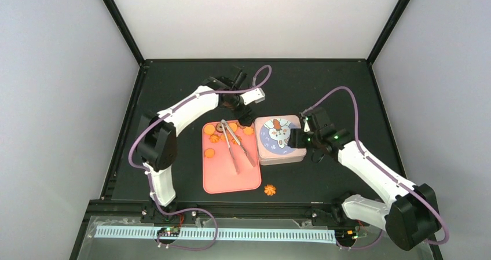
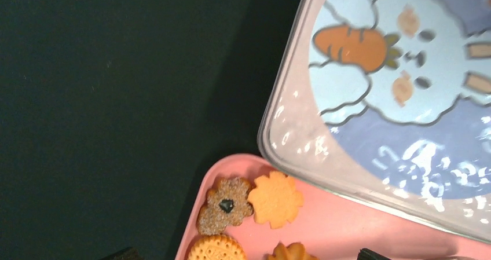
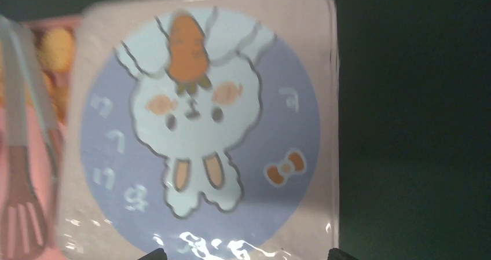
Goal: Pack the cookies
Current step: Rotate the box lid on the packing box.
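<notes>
From above, the pink tin [image 1: 280, 139] with its rabbit lid on sits on the dark bench [image 1: 173, 80], touching the right edge of the pink tray [image 1: 223, 176]. Cookies [image 1: 209, 130] lie at the tray's far end around the tongs [image 1: 234, 144]; one stray cookie [image 1: 270, 190] lies on the bench just off the tray's near right corner. My left gripper [image 1: 246, 120] hangs at the tin's far left corner, my right gripper [image 1: 296, 138] at its right side.

My left wrist view shows the tin's corner overlapping the tray and four cookies beside it—my jaws barely show, so I cannot tell their state.

My right wrist view fills with the lid [image 3: 202, 127]; only my fingertips [image 3: 151, 254] peek in, spread wide to either side—released, gripping nothing.

Lid closed fits both cookies packed already and packing still ahead. Either way, I should grip the tin's edges squarely and keep it level.
</notes>
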You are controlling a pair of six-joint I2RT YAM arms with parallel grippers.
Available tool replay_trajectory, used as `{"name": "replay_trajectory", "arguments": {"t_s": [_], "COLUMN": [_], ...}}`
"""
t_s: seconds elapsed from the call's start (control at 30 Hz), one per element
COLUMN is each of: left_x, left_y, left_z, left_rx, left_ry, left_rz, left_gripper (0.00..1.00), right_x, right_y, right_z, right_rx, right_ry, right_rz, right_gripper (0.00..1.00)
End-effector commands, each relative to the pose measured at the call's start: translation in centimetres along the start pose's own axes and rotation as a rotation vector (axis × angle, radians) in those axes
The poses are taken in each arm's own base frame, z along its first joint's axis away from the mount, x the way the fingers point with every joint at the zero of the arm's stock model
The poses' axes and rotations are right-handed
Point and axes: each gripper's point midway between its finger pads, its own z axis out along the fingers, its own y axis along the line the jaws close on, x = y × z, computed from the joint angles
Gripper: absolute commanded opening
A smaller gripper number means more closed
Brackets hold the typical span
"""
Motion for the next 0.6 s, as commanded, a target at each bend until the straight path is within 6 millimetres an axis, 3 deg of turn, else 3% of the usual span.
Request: {"name": "replay_trajectory", "arguments": {"t_s": [0.0, 0.13, 0.37, 0.57], "left_x": [-3.1, -2.7, -1.3, 0.5], "left_y": [-1.6, -2.7, -4.7, -5.0], "left_z": [-3.0, -1.6, 1.5, 3.2], "left_rx": [0.063, 0.092, 0.103, 0.087], "left_ry": [-0.096, -0.070, 0.006, 0.066], "left_rz": [-0.006, -0.003, 0.045, 0.068], "left_gripper": [0.98, 0.98, 0.98, 0.98], "right_x": [-4.2, -4.4, -2.0, -0.8], "right_y": [1.1, 2.5, 2.4, 2.0], "right_z": [-3.7, -4.1, -1.2, 0.4], "right_rx": [0.002, -0.072, -0.106, -0.101], "right_ry": [-0.137, -0.138, -0.059, -0.021], "right_rz": [-0.034, -0.031, 0.000, 0.006], "right_gripper": [0.73, 0.73, 0.73, 0.73]}}
